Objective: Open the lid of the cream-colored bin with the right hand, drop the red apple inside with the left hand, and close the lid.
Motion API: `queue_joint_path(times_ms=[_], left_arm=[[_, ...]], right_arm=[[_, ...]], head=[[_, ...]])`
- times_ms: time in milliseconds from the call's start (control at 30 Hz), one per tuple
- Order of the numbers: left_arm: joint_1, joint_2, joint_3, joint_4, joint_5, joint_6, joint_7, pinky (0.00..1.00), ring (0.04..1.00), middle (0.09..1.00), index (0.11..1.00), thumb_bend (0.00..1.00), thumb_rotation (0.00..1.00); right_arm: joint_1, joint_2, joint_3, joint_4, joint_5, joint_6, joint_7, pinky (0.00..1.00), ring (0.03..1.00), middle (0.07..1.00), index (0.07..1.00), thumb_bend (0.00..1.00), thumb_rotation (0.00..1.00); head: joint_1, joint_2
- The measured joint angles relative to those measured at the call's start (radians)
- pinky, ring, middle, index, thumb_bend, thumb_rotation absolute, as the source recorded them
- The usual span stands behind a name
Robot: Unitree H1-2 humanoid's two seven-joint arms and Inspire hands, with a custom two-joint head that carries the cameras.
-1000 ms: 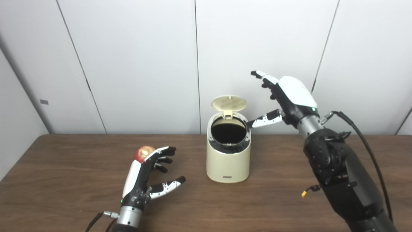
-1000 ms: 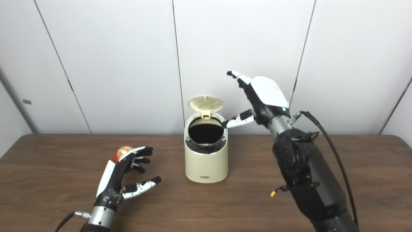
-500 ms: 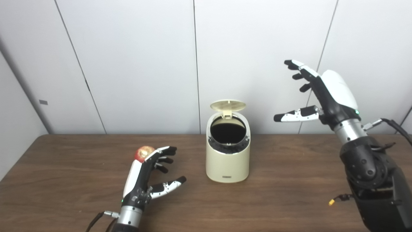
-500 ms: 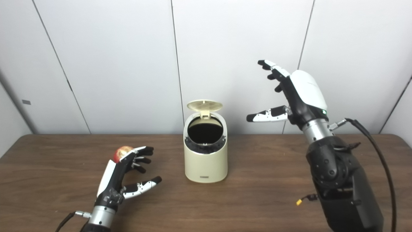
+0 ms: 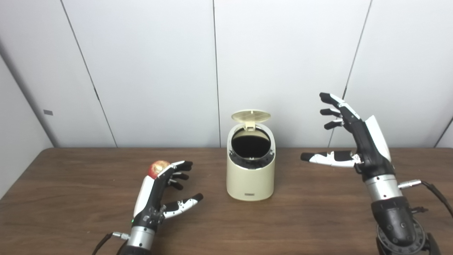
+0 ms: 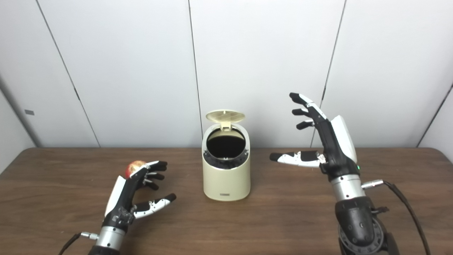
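The cream-colored bin stands on the brown table at the middle. Its lid is raised at the back and the dark inside shows. The red apple lies on the table left of the bin, just behind the fingertips of my left hand. That hand is open, fingers spread, resting low by the apple and holding nothing. My right hand is open with fingers spread, held in the air to the right of the bin, well apart from it.
White wall panels stand right behind the table's far edge. A black cable runs from my right wrist to the lower right.
My right hand has drawn back from the open lid, moving right and then back toward me. The lid stays up. My left hand and the apple have not moved.
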Motion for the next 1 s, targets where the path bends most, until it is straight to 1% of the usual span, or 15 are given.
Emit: queue_joint_path(times_ms=[33, 67, 133, 233, 300, 400, 500, 567, 600, 667, 733, 800, 900, 933, 1000], left_arm=[[0.000, 0.000, 0.000, 0.000, 0.000, 0.000, 0.000, 0.55, 0.682, 0.754, 0.772, 0.66, 0.08], [0.000, 0.000, 0.000, 0.000, 0.000, 0.000, 0.000, 0.55, 0.682, 0.753, 0.771, 0.66, 0.07], [0.000, 0.000, 0.000, 0.000, 0.000, 0.000, 0.000, 0.55, 0.684, 0.753, 0.771, 0.66, 0.07], [0.001, 0.002, 0.000, -0.001, 0.001, 0.000, 0.000, 0.56, 0.686, 0.754, 0.771, 0.65, 0.07], [0.001, 0.002, 0.000, -0.005, 0.001, 0.000, 0.000, 0.55, 0.685, 0.754, 0.770, 0.65, 0.06], [0.004, 0.002, 0.000, -0.011, 0.001, 0.001, 0.000, 0.55, 0.679, 0.751, 0.768, 0.64, 0.05], [0.009, 0.001, 0.001, -0.012, 0.008, 0.005, 0.001, 0.55, 0.680, 0.750, 0.764, 0.64, 0.05], [0.013, -0.001, 0.004, -0.014, 0.011, 0.008, 0.003, 0.55, 0.681, 0.749, 0.761, 0.64, 0.06], [0.015, -0.002, 0.005, -0.022, 0.011, 0.009, 0.003, 0.55, 0.681, 0.750, 0.761, 0.64, 0.06], [0.022, -0.006, 0.006, -0.044, 0.012, 0.010, 0.003, 0.53, 0.674, 0.751, 0.762, 0.65, 0.09], [0.023, -0.009, 0.006, -0.054, 0.013, 0.017, 0.003, 0.53, 0.671, 0.753, 0.767, 0.65, 0.09], [0.025, -0.013, 0.005, -0.064, 0.018, 0.020, 0.004, 0.57, 0.680, 0.744, 0.765, 0.64, 0.09], [0.027, -0.018, 0.003, -0.074, 0.044, 0.021, 0.011, 0.57, 0.681, 0.745, 0.765, 0.63, 0.09], [0.027, -0.021, 0.004, -0.077, 0.050, 0.021, 0.013, 0.57, 0.681, 0.746, 0.764, 0.63, 0.09], [0.027, -0.025, 0.006, -0.078, 0.057, 0.021, 0.025, 0.59, 0.690, 0.746, 0.763, 0.64, 0.09]], right_arm=[[0.005, 0.001, 0.001, 0.013, 0.004, -0.018, -0.007, 0.66, 0.774, 0.860, 0.855, 0.78, 0.08], [0.010, 0.003, 0.000, 0.045, 0.014, -0.053, -0.024, 0.67, 0.777, 0.865, 0.854, 0.80, 0.10], [0.025, 0.012, -0.003, 0.105, 0.031, -0.091, -0.045, 0.67, 0.775, 0.864, 0.850, 0.81, 0.11], [0.064, 0.033, -0.003, 0.173, 0.046, -0.132, -0.075, 0.67, 0.776, 0.877, 0.860, 0.82, 0.15], [0.088, 0.044, -0.004, 0.216, 0.054, -0.156, -0.091, 0.67, 0.777, 0.899, 0.863, 0.82, 0.15], [0.111, 0.046, -0.004, 0.256, 0.066, -0.209, -0.112, 0.69, 0.781, 0.887, 0.867, 0.83, 0.17], [0.118, 0.050, -0.007, 0.282, 0.076, -0.242, -0.134, 0.70, 0.782, 0.876, 0.865, 0.83, 0.16], [0.122, 0.054, -0.009, 0.296, 0.089, -0.258, -0.142, 0.71, 0.793, 0.884, 0.864, 0.82, 0.15], [0.124, 0.056, -0.010, 0.302, 0.095, -0.265, -0.143, 0.72, 0.798, 0.889, 0.862, 0.81, 0.14], [0.133, 0.059, -0.012, 0.309, 0.112, -0.276, -0.144, 0.73, 0.803, 0.901, 0.863, 0.81, 0.13], [0.139, 0.062, -0.012, 0.311, 0.125, -0.279, -0.143, 0.74, 0.809, 0.907, 0.870, 0.80, 0.13], [0.143, 0.061, -0.012, 0.311, 0.132, -0.279, -0.142, 0.73, 0.797, 0.900, 0.865, 0.80, 0.11], [0.146, 0.060, -0.014, 0.308, 0.133, -0.278, -0.139, 0.74, 0.796, 0.896, 0.868, 0.81, 0.09], [0.148, 0.059, -0.014, 0.303, 0.133, -0.276, -0.136, 0.73, 0.797, 0.898, 0.870, 0.80, 0.09], [0.152, 0.055, -0.015, 0.291, 0.136, -0.271, -0.125, 0.73, 0.803, 0.901, 0.875, 0.79, 0.08]], head=[[0.000, 0.000], [0.002, 0.000], [0.003, 0.002], [0.006, 0.003], [0.011, 0.006], [0.024, 0.005], [0.052, 0.000], [0.077, -0.002], [0.077, -0.002], [0.107, 0.000], [0.115, -0.002], [0.158, -0.003], [0.170, -0.005], [0.192, -0.006], [0.198, -0.008]])
